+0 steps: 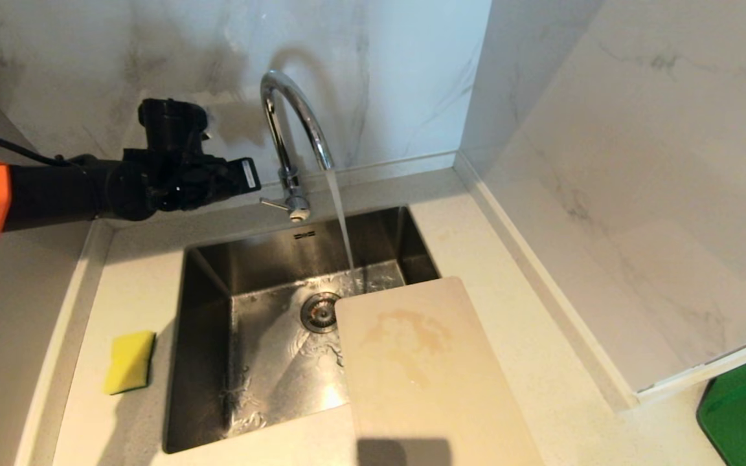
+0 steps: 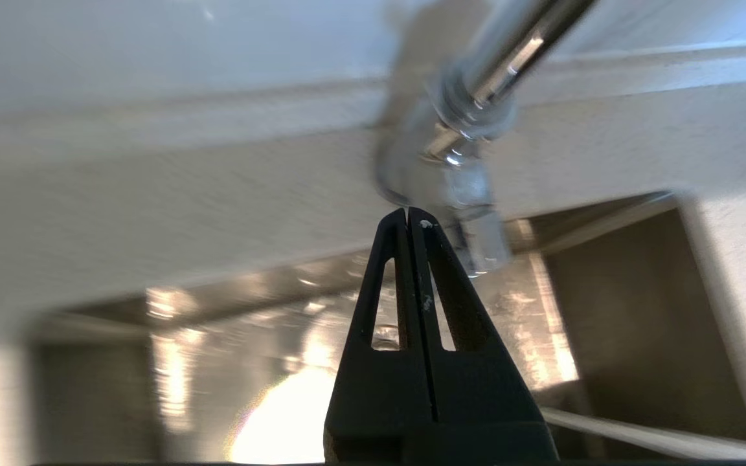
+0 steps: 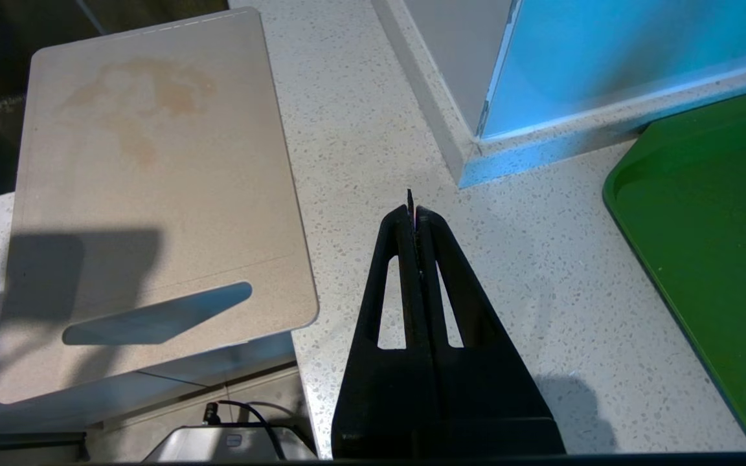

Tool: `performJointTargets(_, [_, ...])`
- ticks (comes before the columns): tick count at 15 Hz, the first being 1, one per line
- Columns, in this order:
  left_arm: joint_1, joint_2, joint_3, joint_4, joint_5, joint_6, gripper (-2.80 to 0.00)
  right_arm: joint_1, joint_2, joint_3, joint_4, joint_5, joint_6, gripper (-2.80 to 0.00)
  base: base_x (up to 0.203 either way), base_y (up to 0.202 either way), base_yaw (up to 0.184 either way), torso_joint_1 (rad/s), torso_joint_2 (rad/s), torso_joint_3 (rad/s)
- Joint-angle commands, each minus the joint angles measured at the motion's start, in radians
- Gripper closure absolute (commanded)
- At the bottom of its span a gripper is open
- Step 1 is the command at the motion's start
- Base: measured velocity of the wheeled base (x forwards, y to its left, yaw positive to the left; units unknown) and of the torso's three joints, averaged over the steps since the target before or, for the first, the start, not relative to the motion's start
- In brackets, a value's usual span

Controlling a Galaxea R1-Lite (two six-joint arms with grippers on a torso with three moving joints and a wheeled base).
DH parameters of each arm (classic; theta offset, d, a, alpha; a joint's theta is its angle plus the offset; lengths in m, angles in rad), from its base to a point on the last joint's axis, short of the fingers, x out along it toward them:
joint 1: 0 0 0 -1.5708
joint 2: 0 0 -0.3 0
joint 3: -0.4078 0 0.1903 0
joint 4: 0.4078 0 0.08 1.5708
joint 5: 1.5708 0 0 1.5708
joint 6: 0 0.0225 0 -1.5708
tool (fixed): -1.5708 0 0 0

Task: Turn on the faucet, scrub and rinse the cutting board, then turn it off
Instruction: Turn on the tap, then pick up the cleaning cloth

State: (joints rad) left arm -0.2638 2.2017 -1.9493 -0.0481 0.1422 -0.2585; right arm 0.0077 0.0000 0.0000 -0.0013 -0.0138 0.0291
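The chrome faucet point(image 1: 295, 129) stands behind the sink, and a stream of water point(image 1: 344, 226) runs from its spout into the basin. Its thin side lever point(image 1: 274, 204) sticks out to the left at the base. My left gripper point(image 1: 251, 176) is shut and empty, level with the faucet's stem and just left of it; in the left wrist view its tips point(image 2: 408, 210) sit close before the faucet's base point(image 2: 470, 123). The beige cutting board point(image 1: 425, 369), stained orange, lies over the sink's front right corner. My right gripper point(image 3: 414, 210) hangs shut over the counter beside the cutting board point(image 3: 153, 194).
A yellow sponge point(image 1: 129, 361) lies on the counter left of the steel sink point(image 1: 211, 304). A green board point(image 1: 745, 408) sits at the far right, past a white wall corner point(image 1: 541, 194). The marble backsplash rises right behind the faucet.
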Motion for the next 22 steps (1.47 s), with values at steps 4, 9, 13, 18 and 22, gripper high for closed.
performJointTargets(4, [0.078,-0.212,0.225,0.010,-0.068,0.078,0.00,0.000,-0.002,0.001,0.000,0.000,0.000,0.00,0.000,0.000,0.000,0.000,0.00,0.000])
performJointTargets(9, [0.231,-0.451,0.531,0.012,-0.256,0.175,0.00,0.000,-0.002,0.002,0.000,0.000,0.000,0.00,0.000,0.000,0.000,0.000,0.00,0.000])
performJointTargets(13, [0.290,-0.586,0.704,0.016,-0.270,0.247,0.00,0.000,-0.002,0.002,0.000,0.000,0.000,0.00,0.000,0.000,0.000,0.000,0.00,0.000])
performJointTargets(18, [0.323,-0.786,0.858,0.333,-0.275,0.350,0.00,0.001,-0.002,0.002,0.000,0.000,0.000,0.00,0.000,0.000,0.000,0.000,0.00,0.000])
performJointTargets(22, [0.325,-0.847,1.039,0.410,-0.273,0.353,0.00,0.000,-0.002,0.002,0.000,0.000,0.000,0.00,0.000,0.000,0.000,0.000,0.00,0.000])
